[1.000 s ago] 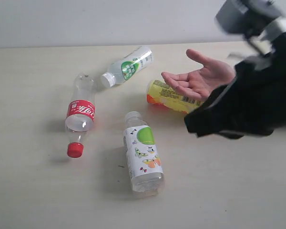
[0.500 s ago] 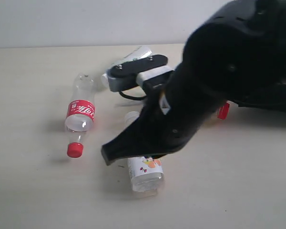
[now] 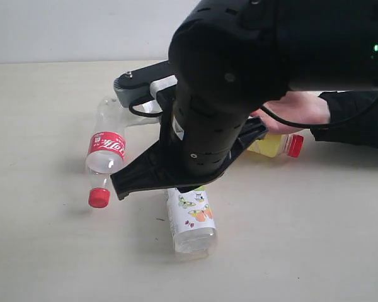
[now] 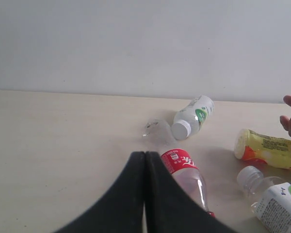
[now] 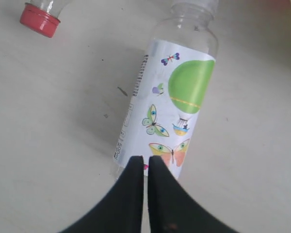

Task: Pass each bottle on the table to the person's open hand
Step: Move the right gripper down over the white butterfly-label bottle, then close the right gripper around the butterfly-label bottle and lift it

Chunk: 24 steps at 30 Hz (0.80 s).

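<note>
My right gripper (image 5: 146, 159) is shut and empty, hovering above the base end of the white-capped butterfly-label bottle (image 5: 177, 102), which lies flat on the table (image 3: 44, 251). In the exterior view its black fingers (image 3: 123, 187) point lower left, over that bottle (image 3: 190, 217). The red-label bottle (image 3: 106, 157) lies to the left, its red cap (image 5: 38, 19) nearest. The yellow bottle (image 3: 280, 145) lies under the person's open hand (image 3: 299, 108). My left gripper (image 4: 145, 154) is shut and empty, well away from the red-label bottle (image 4: 184, 170). The other green-marked bottle (image 4: 193, 116) lies farther off.
The bulky black right arm (image 3: 252, 69) covers the middle of the exterior view and hides the far green-marked bottle there. The person's dark sleeve (image 3: 359, 119) rests at the right. A pale wall (image 4: 145, 43) stands behind the table's far edge.
The right arm swung in from the upper right across the middle and now hangs over the butterfly-label bottle. The bottles have not moved. The person's hand stays held out.
</note>
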Available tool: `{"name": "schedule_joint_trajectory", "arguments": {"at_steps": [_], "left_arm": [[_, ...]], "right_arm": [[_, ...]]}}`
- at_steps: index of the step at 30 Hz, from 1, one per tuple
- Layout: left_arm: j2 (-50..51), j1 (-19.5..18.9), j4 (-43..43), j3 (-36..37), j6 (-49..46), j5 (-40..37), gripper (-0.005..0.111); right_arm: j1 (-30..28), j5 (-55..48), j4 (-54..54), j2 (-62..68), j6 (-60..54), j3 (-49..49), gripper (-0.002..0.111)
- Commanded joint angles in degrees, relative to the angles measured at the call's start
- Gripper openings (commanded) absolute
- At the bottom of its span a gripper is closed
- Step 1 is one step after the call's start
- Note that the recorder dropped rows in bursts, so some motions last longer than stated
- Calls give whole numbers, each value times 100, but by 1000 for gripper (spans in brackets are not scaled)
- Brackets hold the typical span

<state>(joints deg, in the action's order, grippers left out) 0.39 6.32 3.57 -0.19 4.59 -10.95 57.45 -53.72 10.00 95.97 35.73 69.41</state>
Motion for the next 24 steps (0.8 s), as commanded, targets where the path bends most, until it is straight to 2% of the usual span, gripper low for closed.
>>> {"name": "schedule_joint_trajectory", "arguments": {"at_steps": [1, 3, 6, 7, 8, 19, 24], "left_arm": [[-39, -14, 23, 19, 6, 12, 0], [-39, -14, 23, 19, 6, 12, 0], [-39, -14, 23, 19, 6, 12, 0], [-39, -14, 23, 19, 6, 12, 0], [-39, -14, 23, 19, 6, 12, 0], [-39, -14, 23, 19, 6, 12, 0], [-39, -14, 23, 19, 6, 12, 0]], "right_arm": [[9, 7, 52, 3, 33, 51, 15], [9, -7, 153, 14, 48, 51, 31], [9, 29, 311, 94, 324, 51, 67], [9, 29, 389, 158, 436, 51, 75], [9, 29, 414, 221, 494, 51, 79], [-30, 197, 533, 1175, 509, 74, 82], [-129, 637, 528, 1390, 458, 74, 94]]}}
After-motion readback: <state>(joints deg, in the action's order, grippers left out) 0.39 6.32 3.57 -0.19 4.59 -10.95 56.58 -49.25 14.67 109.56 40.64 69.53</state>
